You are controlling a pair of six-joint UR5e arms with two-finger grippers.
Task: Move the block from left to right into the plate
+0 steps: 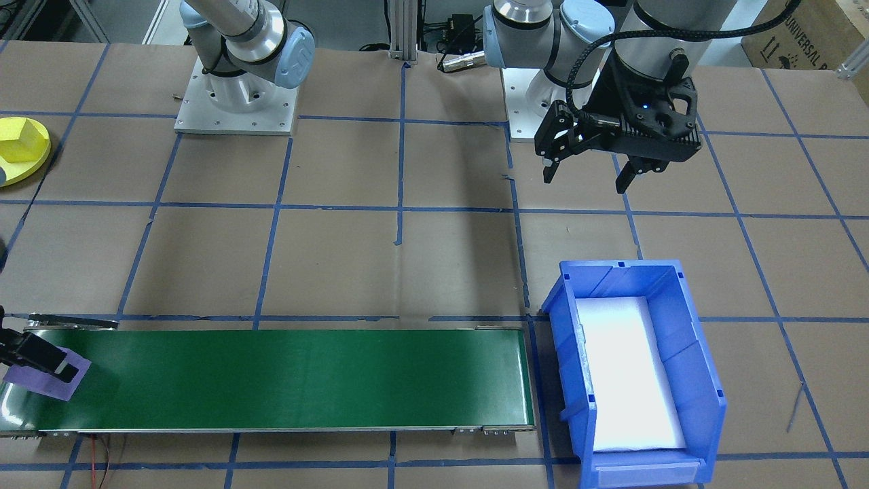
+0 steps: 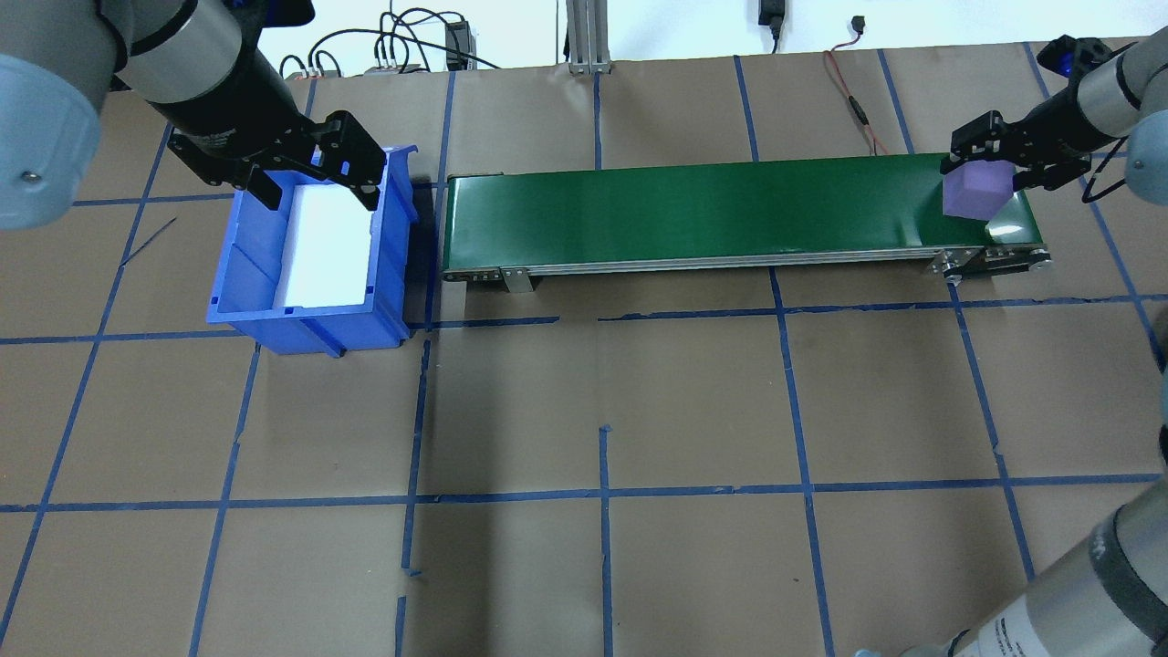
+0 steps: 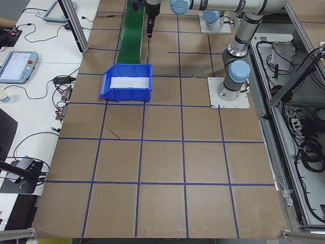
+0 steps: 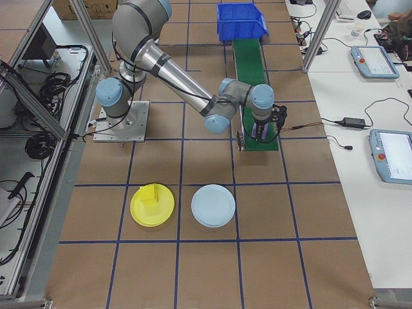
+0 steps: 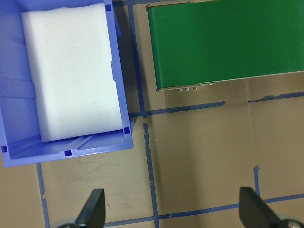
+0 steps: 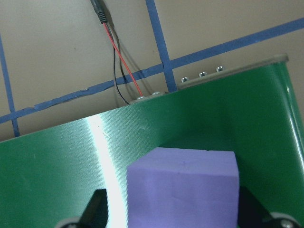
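Note:
A purple block (image 2: 975,193) rests at the robot's-right end of the green conveyor belt (image 2: 712,210). My right gripper (image 2: 999,169) is down over it, closing, one finger on each side. In the right wrist view the block (image 6: 183,190) fills the gap, with a sliver of belt showing beside the left finger (image 6: 99,209). The yellow plate (image 4: 161,215) lies on the table nearer the robot's right end and holds a yellow block (image 4: 149,193). My left gripper (image 1: 587,176) hangs open and empty above the table, near the blue bin (image 1: 563,305).
A pale blue plate (image 4: 213,205) lies beside the yellow one. The blue bin (image 2: 310,319), lined with white foam, stands at the belt's left end. Red and black wires (image 6: 118,57) run past the belt's far edge. Brown paper with blue tape lines covers the table.

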